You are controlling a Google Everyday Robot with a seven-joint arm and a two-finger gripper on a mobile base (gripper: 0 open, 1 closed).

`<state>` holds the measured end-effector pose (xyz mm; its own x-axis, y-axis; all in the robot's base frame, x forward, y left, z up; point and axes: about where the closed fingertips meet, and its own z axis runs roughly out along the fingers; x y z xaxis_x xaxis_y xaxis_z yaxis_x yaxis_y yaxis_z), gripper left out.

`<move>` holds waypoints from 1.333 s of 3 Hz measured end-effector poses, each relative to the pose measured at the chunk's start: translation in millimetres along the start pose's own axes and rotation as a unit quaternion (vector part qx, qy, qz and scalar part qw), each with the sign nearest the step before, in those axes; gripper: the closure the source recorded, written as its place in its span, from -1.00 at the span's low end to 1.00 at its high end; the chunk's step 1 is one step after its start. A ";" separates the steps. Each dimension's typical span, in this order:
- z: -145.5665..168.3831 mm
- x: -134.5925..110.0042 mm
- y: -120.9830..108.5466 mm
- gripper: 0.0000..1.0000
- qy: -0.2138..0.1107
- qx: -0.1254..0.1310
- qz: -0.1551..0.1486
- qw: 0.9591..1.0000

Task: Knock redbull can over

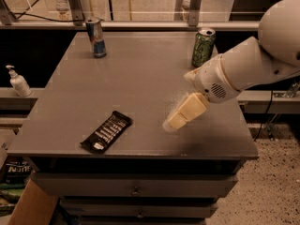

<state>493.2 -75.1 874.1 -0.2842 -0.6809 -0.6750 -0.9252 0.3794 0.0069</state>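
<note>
The redbull can [96,37] stands upright near the table's far left corner, slim, blue and silver with a silver top. My gripper [174,123] reaches in from the right on a white arm and hovers over the table's front right part. It points down and left, far from the can, with nothing seen in it.
A wider green can [203,47] stands upright at the far right. A dark snack bar wrapper [107,131] lies near the front left edge. The grey table [140,78] has drawers below. A white pump bottle [18,81] stands on a shelf to the left.
</note>
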 end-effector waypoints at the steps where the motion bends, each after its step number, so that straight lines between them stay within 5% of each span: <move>1: 2.4 -9.6 2.6 -1.00 -0.018 -0.006 0.008 1.000; 3: 6.6 -6.8 6.2 -1.00 -0.022 0.000 0.012 1.000; 4: 27.9 -10.5 0.7 -1.00 -0.054 0.014 0.039 0.998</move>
<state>502.5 -50.2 860.6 -0.3251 -0.5771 -0.7492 -0.8931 0.4479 0.0426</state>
